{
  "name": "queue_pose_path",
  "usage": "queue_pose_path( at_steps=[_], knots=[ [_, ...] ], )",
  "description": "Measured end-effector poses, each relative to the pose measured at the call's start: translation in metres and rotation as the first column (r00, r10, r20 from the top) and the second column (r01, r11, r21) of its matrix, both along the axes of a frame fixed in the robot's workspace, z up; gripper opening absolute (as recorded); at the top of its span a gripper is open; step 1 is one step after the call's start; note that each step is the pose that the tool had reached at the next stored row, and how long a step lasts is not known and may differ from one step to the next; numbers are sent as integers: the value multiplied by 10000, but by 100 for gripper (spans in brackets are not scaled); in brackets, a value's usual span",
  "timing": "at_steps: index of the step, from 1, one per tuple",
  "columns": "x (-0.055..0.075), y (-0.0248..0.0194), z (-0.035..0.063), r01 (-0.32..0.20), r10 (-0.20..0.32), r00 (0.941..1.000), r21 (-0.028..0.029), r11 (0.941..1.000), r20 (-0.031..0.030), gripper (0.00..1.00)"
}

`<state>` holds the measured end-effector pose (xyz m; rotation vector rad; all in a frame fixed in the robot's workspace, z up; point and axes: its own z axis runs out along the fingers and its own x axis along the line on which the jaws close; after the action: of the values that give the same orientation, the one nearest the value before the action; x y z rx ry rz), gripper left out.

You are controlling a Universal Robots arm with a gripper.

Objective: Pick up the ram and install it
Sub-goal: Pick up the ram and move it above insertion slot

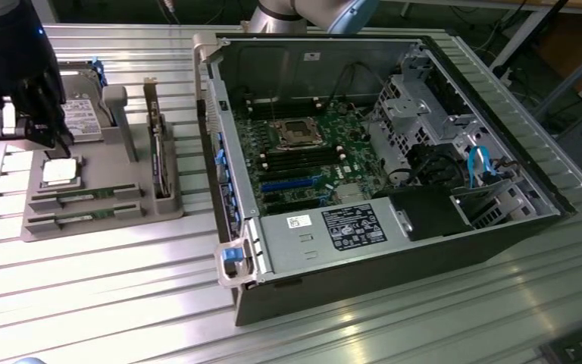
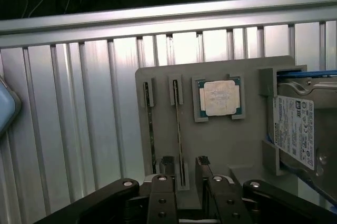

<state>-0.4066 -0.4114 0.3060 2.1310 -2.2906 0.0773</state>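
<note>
Two thin green sticks lie in slots of a grey holder [image 1: 119, 163] on the table. The ram [image 1: 85, 196] is the stick nearer the processor chip [image 1: 61, 171]. In the wrist view the ram [image 2: 179, 124] stands edge-on and runs down between my two fingertips. My gripper [image 2: 184, 170] is open, one finger on each side of that stick and apart from it. In the exterior view my gripper [image 1: 48, 138] hangs over the holder's far left part, above the chip and the sticks. The identical second stick [image 2: 150, 129] lies in the slot beside it.
A hard drive [image 2: 297, 129] stands in the holder beyond the chip. An open computer case [image 1: 392, 152] lies on the exterior view's right, with its motherboard [image 1: 301, 159] and long memory slots exposed. The slatted aluminium table [image 1: 99, 288] surrounds both.
</note>
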Motion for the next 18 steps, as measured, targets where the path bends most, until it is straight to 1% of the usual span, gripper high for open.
queue_pose_path(
  at_steps=[6,8,12,18],
  knots=[
    [0,-135,-20,-19,19,10000,1,10000,2,30],
    [0,-194,-50,-49,49,10000,1,10000,1,30],
    [0,-226,-103,-108,108,9999,0,9999,0,30],
    [0,-258,-190,-208,208,9998,0,9998,1,30]
  ],
)
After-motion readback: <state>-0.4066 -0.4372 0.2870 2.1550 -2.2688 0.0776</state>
